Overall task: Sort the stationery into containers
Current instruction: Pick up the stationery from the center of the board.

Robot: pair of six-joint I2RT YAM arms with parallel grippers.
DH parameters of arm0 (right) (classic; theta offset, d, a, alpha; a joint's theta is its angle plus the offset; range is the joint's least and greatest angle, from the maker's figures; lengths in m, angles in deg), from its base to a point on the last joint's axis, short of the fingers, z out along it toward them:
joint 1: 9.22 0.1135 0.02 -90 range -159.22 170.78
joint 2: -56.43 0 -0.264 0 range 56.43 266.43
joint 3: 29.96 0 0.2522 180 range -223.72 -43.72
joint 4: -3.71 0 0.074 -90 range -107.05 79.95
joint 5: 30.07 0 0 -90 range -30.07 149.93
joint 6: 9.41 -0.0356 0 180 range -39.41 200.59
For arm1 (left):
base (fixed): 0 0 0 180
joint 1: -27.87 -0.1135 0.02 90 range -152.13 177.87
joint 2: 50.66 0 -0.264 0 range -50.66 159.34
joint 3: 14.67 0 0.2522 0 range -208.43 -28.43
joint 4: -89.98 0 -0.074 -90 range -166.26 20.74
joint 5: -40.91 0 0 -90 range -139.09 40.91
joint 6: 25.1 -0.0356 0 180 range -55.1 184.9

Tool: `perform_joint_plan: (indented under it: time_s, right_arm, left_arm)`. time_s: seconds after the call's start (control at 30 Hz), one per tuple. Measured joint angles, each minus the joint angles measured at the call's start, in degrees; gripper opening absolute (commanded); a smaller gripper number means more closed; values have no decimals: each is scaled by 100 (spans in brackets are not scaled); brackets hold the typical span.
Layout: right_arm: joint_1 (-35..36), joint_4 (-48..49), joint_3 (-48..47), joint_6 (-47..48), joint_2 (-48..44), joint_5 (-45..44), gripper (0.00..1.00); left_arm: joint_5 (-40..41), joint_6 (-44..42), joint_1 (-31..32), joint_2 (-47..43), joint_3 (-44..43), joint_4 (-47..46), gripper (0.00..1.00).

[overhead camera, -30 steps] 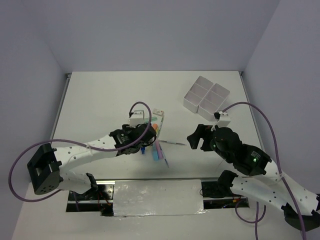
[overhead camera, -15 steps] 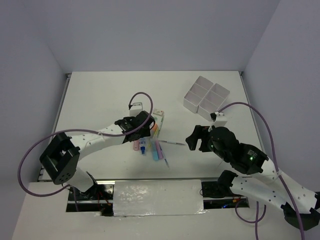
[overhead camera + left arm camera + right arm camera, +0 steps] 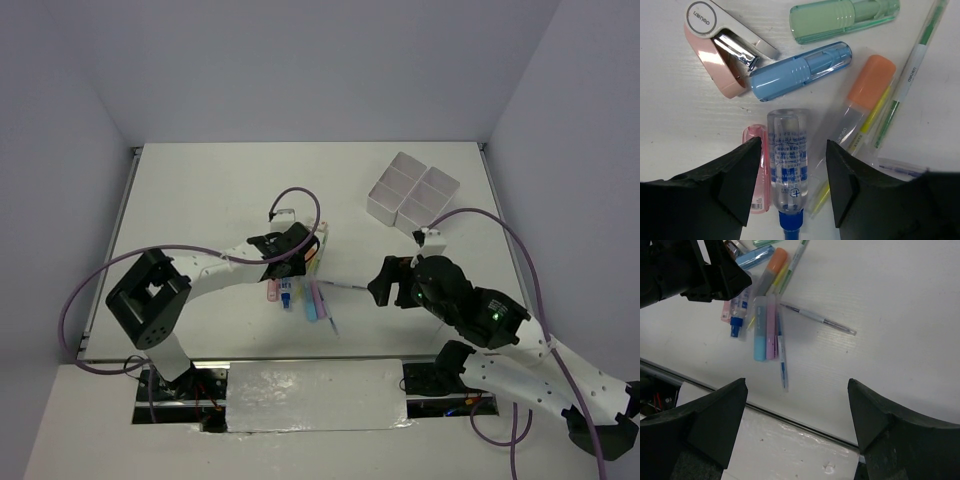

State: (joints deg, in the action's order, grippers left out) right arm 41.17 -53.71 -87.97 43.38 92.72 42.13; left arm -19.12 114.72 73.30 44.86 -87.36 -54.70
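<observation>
The stationery lies in a pile [image 3: 300, 285] at the table's middle front. In the left wrist view I see a clear glue bottle with a blue cap [image 3: 787, 160], a pink marker [image 3: 755, 172], a blue marker [image 3: 800, 72], a green marker [image 3: 845, 17], an orange highlighter [image 3: 865, 95], a green pen [image 3: 910, 80] and a pink stapler [image 3: 720, 50]. My left gripper [image 3: 793, 145] is open and straddles the glue bottle, with gaps on both sides. My right gripper [image 3: 797, 425] is open and empty, right of the pile. The white four-compartment tray [image 3: 413, 192] stands at the back right.
In the right wrist view a blue marker [image 3: 759, 337], a pink marker [image 3: 771, 327], a blue pen [image 3: 782, 360] and a thin clear pen [image 3: 817, 317] lie near the table's front edge [image 3: 790, 416]. The left arm's purple cable [image 3: 300, 205] loops above the pile.
My left arm has lowered its gripper over the pile. My right gripper has shifted slightly left, towards the pile.
</observation>
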Motion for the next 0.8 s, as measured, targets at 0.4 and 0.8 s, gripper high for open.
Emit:
perform_joint_plan:
  time_s: [0.4, 0.8]
  right_arm:
    - [0, 192, 162, 76, 96, 240, 88]
    - [0, 380, 249, 85, 157, 372, 88]
  left_arm:
    - [-70, -13, -195, 101, 68, -291, 61]
    - [-254, -37, -323, 190, 212, -601, 49]
